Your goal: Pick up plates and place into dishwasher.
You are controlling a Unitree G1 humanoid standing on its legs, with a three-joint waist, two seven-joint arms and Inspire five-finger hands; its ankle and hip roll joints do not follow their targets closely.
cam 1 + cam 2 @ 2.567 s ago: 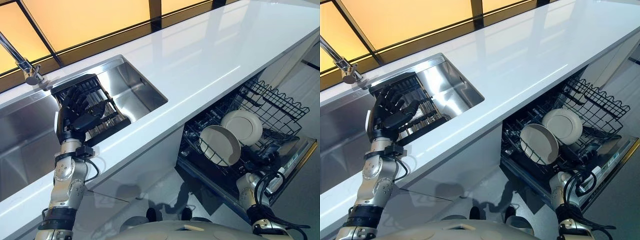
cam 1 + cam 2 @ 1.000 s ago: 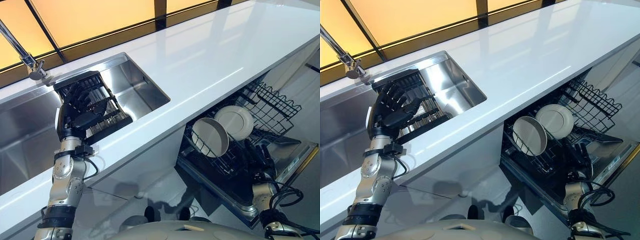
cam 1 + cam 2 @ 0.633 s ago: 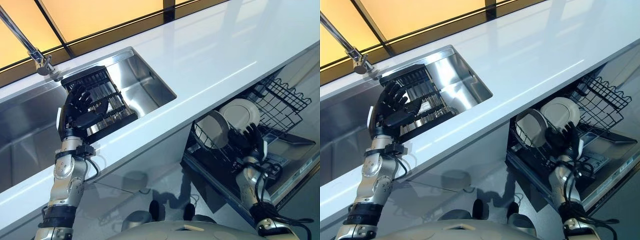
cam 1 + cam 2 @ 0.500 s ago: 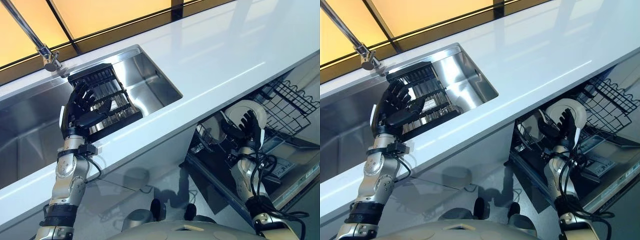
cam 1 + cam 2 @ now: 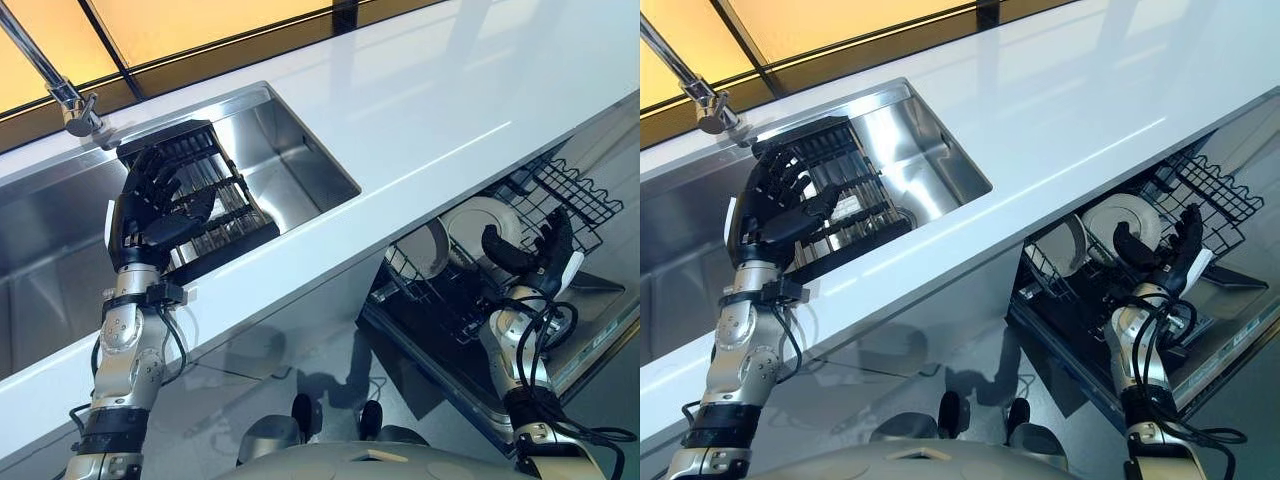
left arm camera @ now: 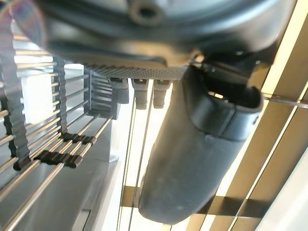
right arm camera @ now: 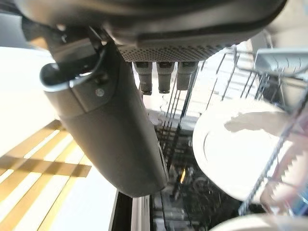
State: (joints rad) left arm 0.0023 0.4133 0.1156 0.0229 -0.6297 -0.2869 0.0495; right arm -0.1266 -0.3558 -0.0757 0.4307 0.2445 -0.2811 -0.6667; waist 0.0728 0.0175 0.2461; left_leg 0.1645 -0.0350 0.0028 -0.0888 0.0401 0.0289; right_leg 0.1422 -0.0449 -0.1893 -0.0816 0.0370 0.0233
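Down in the open dishwasher [image 5: 590, 330], below the white counter [image 5: 400, 110], the wire rack [image 5: 1200, 195] carries two pale plates standing on edge: one plate [image 5: 478, 222] faces out, and a second plate [image 5: 432, 250] stands just beside it toward the sink. Right hand [image 5: 530, 258] is up in front of that rack, fingers [image 5: 1188, 232] spread and straight, thumb out, holding nothing; it sits just before the first plate, and whether it touches the rim I can't quite tell from this angle. The right wrist view has the plate's face past the fingertips, framed by rack wires.

Over at the steel sink [image 5: 300, 170], a black drying rack [image 5: 205, 215] sits inside the basin, its slots looking bare of dishes as far as the bars let me see. Left hand [image 5: 150, 205] is raised in front of that rack, fingers relaxed and apart, gripping nothing. Faucet [image 5: 70, 105] stands at the sink's far edge.
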